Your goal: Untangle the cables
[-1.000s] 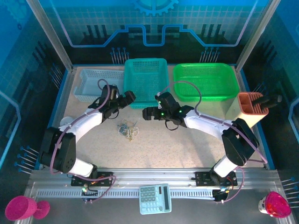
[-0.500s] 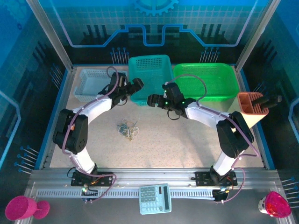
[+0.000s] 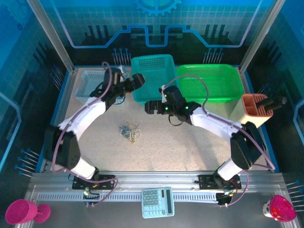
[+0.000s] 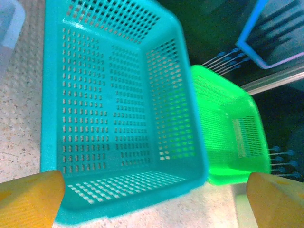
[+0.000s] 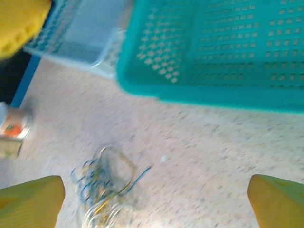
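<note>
White, pale yellow and blue cables [image 3: 130, 132] lie tangled on your bench [image 3: 190, 142], untouched; your left hand [image 3: 136, 80] and right hand [image 3: 151, 106] both spread wide, empty.

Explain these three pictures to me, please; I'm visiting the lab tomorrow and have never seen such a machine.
Two white robot arms are bolted at the near edge of a table. The wide picture is taken from above and behind them; the other two come from a camera on each wrist, whose yellow fingers show at the bottom corners. The left hand and the right hand are both open and hold nothing. On the table lies a small tangle of thin cables; at the back stand a grey basket, a teal basket and a green basket.
</note>
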